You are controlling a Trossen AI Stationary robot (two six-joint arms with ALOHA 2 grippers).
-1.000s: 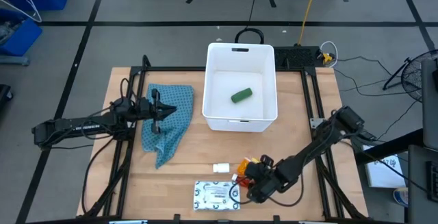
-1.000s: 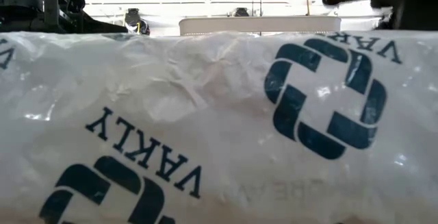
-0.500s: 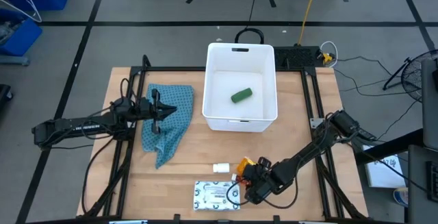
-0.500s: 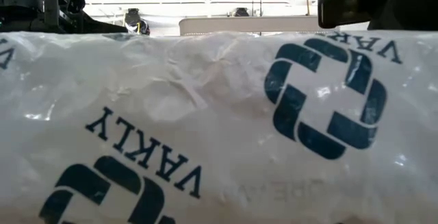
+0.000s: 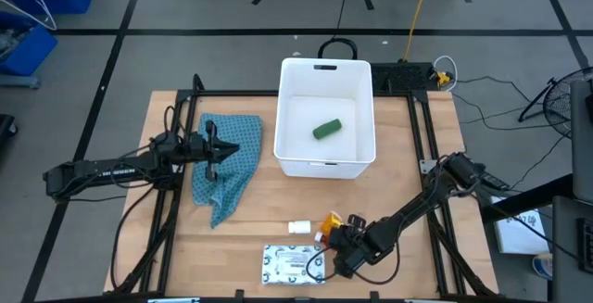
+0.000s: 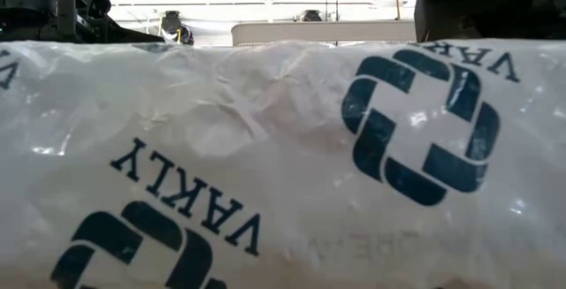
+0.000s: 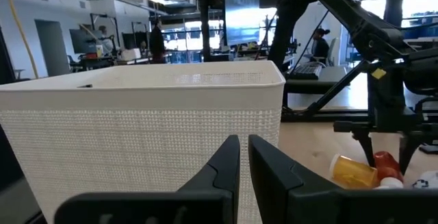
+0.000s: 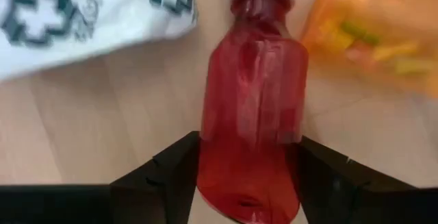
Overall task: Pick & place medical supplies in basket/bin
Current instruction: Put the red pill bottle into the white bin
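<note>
The right gripper (image 8: 248, 176) brackets the red tube (image 8: 252, 107), fingers spread either side, at the table's 5 o'clock beside the orange pill bottle (image 5: 333, 223); the left gripper (image 7: 243, 162) waits nearly closed, empty, at 9 o'clock; the green oblong piece (image 5: 326, 129) lies in the basket (image 5: 324, 67).

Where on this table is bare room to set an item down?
Bare wood lies between the blue cloth and the white tub, and right of the tub toward the table edge. The tub floor is open around the green piece. The front is crowded: right gripper, red bottle, orange pill bottle, white packet.
</note>
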